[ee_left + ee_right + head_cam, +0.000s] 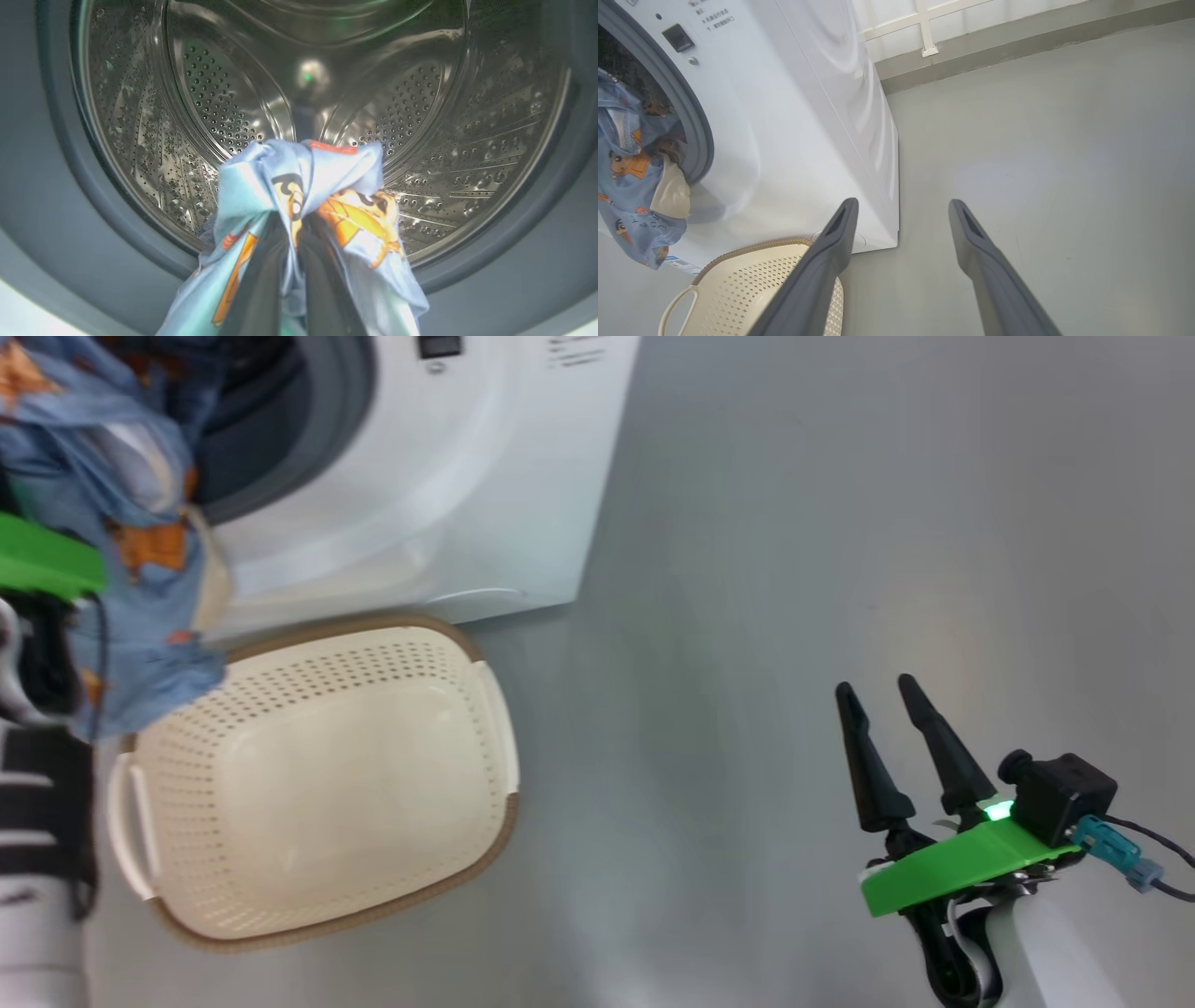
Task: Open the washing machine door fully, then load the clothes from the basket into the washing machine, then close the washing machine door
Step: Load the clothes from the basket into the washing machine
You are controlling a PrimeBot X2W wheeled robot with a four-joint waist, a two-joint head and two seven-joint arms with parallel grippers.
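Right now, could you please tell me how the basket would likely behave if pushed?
The basket looks empty and is thin perforated plastic, so probably light. On the smooth floor it would likely slide rather than tip, being wide and low. Its walls may flex under a pinch.

The clothes (261, 186) hide the left jaws' tips.

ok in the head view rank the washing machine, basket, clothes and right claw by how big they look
1. washing machine and basket: about alike, and the frame crops the machine, so no ranking between them
2. clothes
3. right claw, smallest
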